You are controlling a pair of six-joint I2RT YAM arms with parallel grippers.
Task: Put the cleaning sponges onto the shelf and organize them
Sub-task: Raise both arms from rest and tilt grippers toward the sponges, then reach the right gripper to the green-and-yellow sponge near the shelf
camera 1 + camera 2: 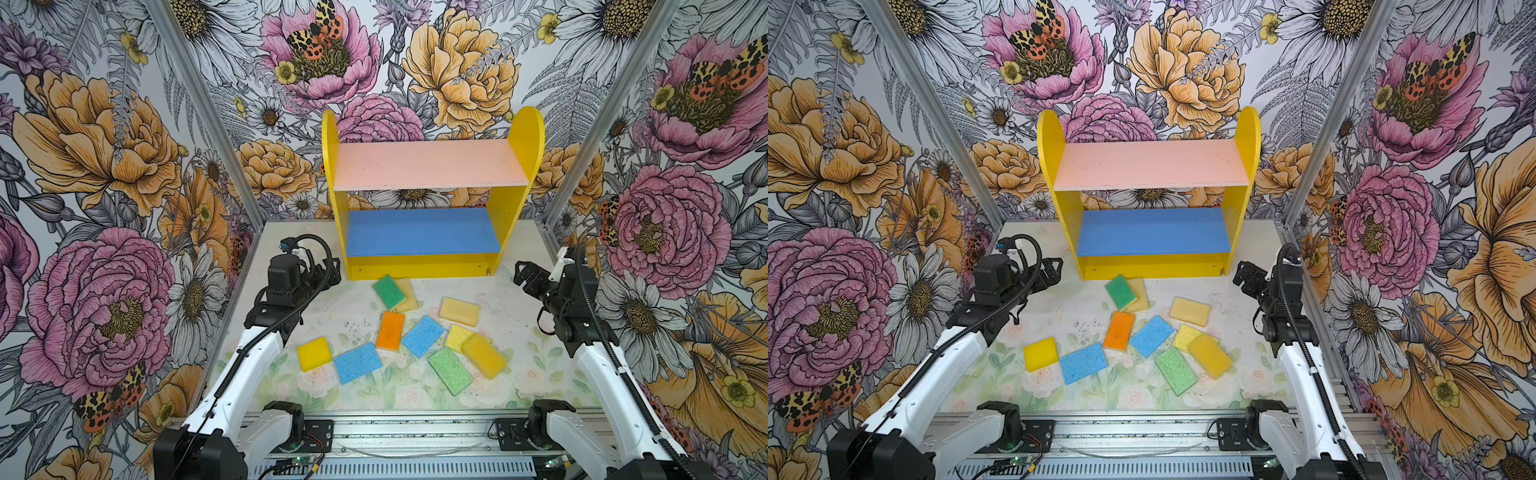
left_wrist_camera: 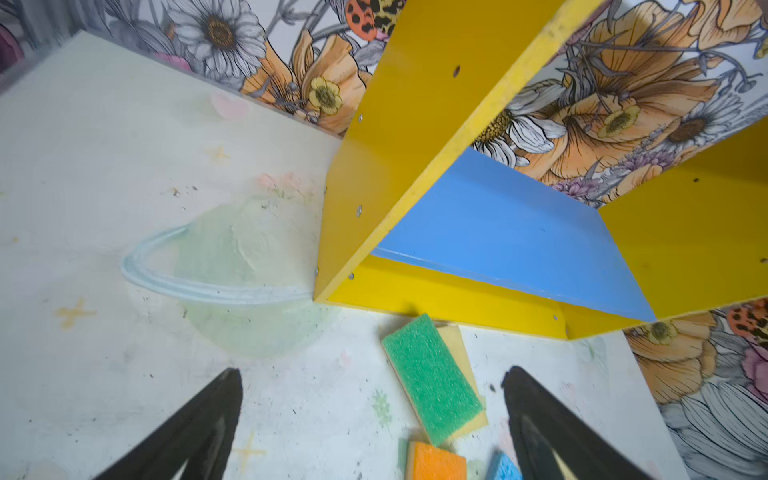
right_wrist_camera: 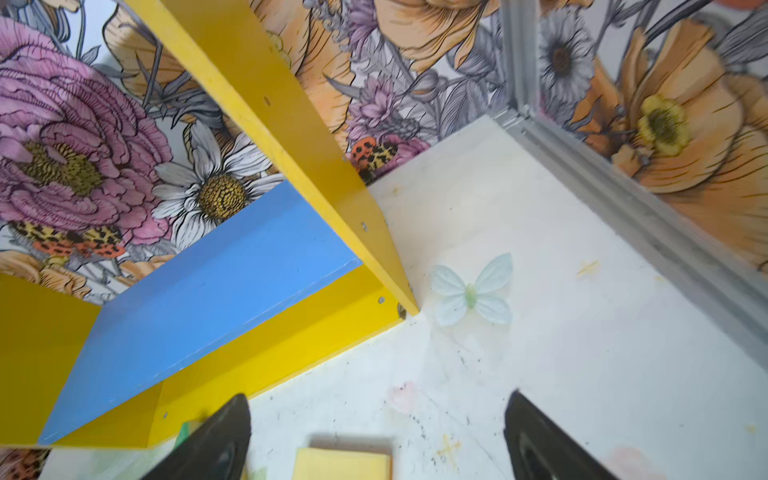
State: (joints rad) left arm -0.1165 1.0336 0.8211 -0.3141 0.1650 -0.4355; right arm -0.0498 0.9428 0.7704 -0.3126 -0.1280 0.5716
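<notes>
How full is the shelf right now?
Empty. The shelf has bare pink board and blue board; the sponges lie on the table.

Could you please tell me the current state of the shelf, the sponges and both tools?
Shelf: upright, pink and blue boards both bare.
Cleaning sponges: scattered on the table, none shelved.
Dark green sponge: lying partly over a tan sponge.
Left tool: open, holding nothing.
Right tool: open, holding nothing.
</notes>
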